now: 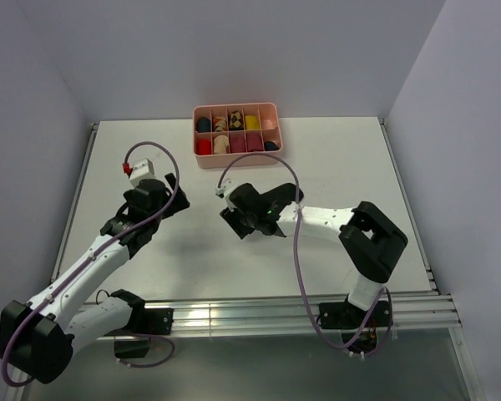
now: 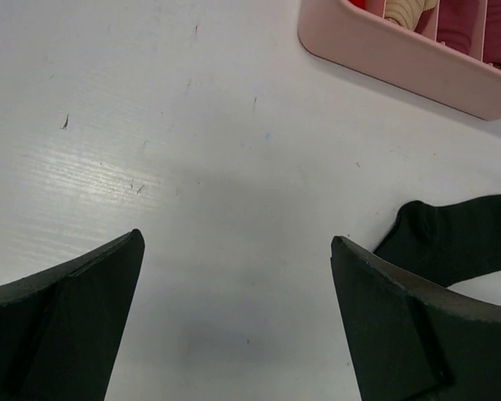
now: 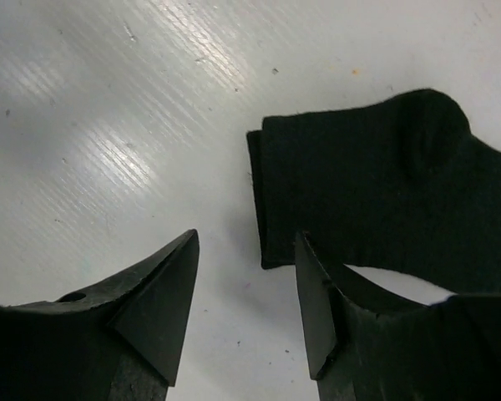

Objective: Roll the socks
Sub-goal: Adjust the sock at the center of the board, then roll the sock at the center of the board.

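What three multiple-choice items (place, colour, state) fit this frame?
1. Where does the pink divided plastic tray stand?
A. far side of the white table
B. between the arm bases
C. at the left edge

2. What colour is the short soft fabric sock beside the right gripper?
A. white
B. black
C. striped purple

3. How is the left gripper?
A. shut on a sock
B. shut, empty
C. open, empty

Key:
1 A, the top view shows it at the far side, near the middle.
2 B, the right wrist view shows plain black fabric.
3 C, its fingers stand wide apart with only table between them.
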Motion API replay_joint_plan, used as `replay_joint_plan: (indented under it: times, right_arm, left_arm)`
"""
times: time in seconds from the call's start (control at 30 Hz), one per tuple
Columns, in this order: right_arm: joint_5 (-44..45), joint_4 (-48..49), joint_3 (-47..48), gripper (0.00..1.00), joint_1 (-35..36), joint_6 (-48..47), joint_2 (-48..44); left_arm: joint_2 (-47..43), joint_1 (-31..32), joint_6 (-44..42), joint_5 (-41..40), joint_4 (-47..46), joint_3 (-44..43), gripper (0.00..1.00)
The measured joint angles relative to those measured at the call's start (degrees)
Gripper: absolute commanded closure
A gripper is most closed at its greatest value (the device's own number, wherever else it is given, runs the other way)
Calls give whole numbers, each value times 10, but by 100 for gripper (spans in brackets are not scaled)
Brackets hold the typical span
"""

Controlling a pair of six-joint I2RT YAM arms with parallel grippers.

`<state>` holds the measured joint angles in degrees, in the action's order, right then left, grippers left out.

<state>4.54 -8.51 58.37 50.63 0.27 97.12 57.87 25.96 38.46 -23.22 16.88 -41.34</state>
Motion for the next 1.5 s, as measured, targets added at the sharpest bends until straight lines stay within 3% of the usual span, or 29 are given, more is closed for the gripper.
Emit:
replay_joint_plan:
  times: [0.4, 0.6, 0.7, 0.87, 0.97, 1.23, 1.5]
  right_arm:
    - [72, -27, 58, 45, 25, -30, 81]
    - [103, -37, 65, 51, 25, -30, 103]
    - [116, -34, 76, 61, 25, -31, 115]
    - [129, -27, 89, 99, 28, -31, 132]
    - [122, -27, 92, 100, 28, -29, 132]
    - [-40, -38, 102, 100, -6, 17, 120]
    - [-259, -28, 106, 100, -95, 102, 116]
  left_arm:
    - [-19, 0, 18, 15, 15, 25, 1]
    - [-17, 0, 17, 26, 14, 27, 1]
    - [-12, 0, 17, 31, 13, 27, 0]
    - [-6, 0, 15, 43, 9, 28, 0]
    - [-6, 0, 14, 52, 3, 28, 1]
    - [5, 0, 12, 83, -14, 28, 2]
    - [30, 0, 17, 120, -32, 28, 10]
